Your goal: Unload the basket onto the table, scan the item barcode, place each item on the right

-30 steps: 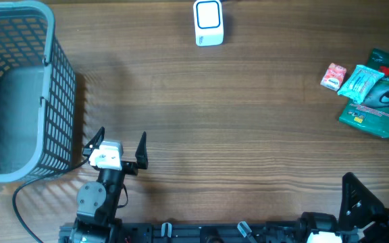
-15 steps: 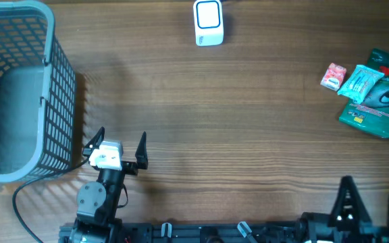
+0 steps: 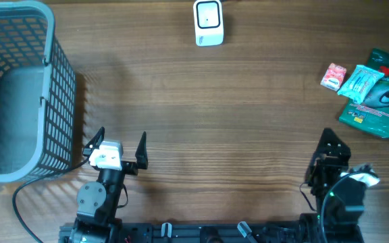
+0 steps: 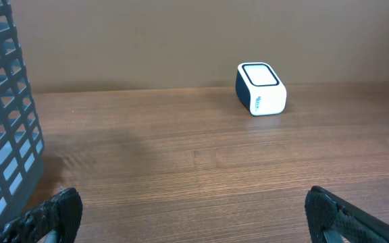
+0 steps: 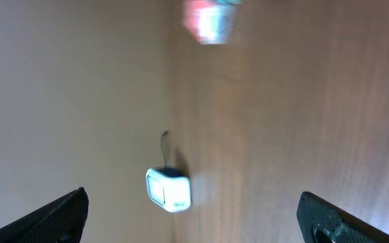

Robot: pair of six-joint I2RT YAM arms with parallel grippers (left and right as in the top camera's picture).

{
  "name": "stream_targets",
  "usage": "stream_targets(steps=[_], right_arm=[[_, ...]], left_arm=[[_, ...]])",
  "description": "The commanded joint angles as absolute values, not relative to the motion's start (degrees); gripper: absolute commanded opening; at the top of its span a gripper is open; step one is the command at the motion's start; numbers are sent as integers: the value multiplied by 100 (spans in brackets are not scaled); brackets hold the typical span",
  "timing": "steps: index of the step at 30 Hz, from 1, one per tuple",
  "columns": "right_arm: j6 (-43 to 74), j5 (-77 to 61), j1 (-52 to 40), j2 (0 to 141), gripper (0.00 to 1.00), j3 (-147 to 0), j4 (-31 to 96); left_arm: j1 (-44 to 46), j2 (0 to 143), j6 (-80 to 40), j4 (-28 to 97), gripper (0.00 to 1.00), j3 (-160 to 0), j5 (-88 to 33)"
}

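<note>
The left claw (image 3: 121, 138) gapes wide and empty, low over the tabletop (image 3: 248, 121) just beside the basket (image 3: 19, 20). The right claw (image 3: 331, 150), rolled on its side at the near right, also stands wide open holding nothing. A green packet (image 3: 377, 101), a teal pack (image 3: 360, 81) on it and a red pack (image 3: 333, 75) lie far right, well apart from both. The scanner (image 3: 208, 22) sits at the far edge.

Left end effector (image 3: 121, 133) level, jaws wide — empty, right end effector (image 3: 329, 151) rolled sideways, jaws likewise spread
</note>
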State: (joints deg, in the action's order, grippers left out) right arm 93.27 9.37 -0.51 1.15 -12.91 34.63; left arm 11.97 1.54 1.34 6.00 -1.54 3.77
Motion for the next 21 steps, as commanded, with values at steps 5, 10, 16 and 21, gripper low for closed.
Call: stream_targets(steps=[5,10,16,21], right_arm=[[9419,1527,-82,19,100,-784,1612],[6348,1549,-110,19,100,-314,451],[2617,1411,-113,16,100,-180,191],[421,1496,-113,16,100,-180,189]], left_arm=[[1212,123,99,585,100,-132,412],[1212,123,99,585,100,-132,414],[1212,123,99,585,100,-132,412],[1212,123,99,585,100,-132,412]])
